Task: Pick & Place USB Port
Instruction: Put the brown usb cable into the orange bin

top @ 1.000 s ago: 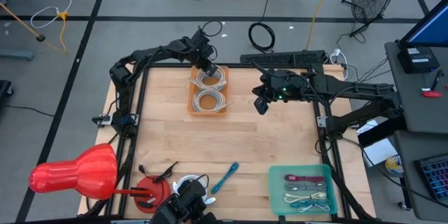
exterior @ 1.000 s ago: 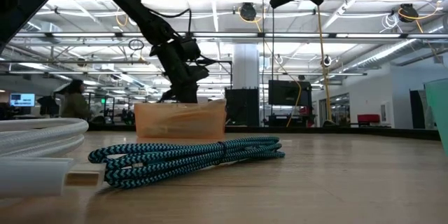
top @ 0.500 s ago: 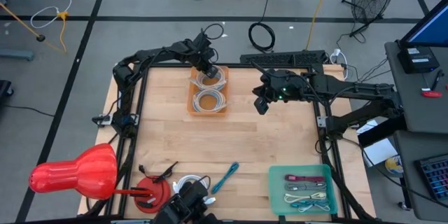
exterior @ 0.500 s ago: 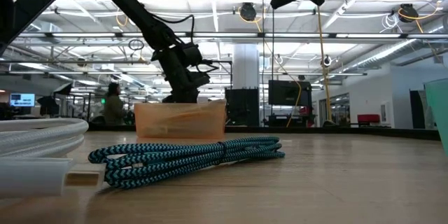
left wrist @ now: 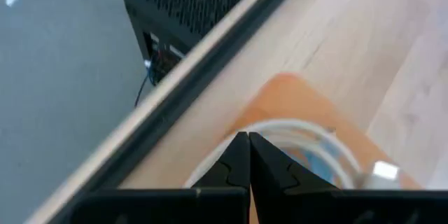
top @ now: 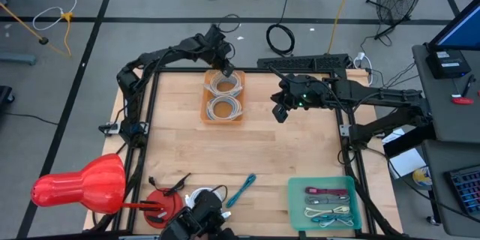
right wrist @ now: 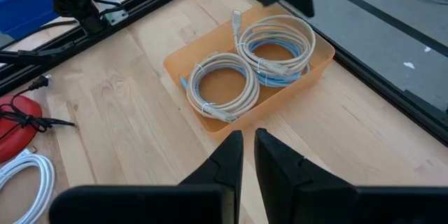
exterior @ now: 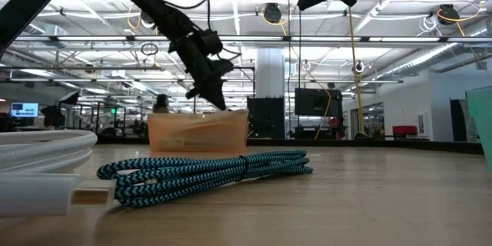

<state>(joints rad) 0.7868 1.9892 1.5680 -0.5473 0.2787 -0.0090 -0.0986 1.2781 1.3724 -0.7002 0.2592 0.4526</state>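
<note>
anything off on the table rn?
Nothing stands out. Two coiled white cables lie neatly inside the orange plastic tray; the green tray holds its cables tidily. The teal braided cable lies loose on the wood.

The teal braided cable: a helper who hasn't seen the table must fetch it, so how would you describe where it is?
Start at the wooden table and go to its near edge, opposite the orange bin. There, between the white cable and the green tray, lies the teal braided cable, loose on the wood. It is the only bundle outside a container with a teal-and-black weave.
</note>
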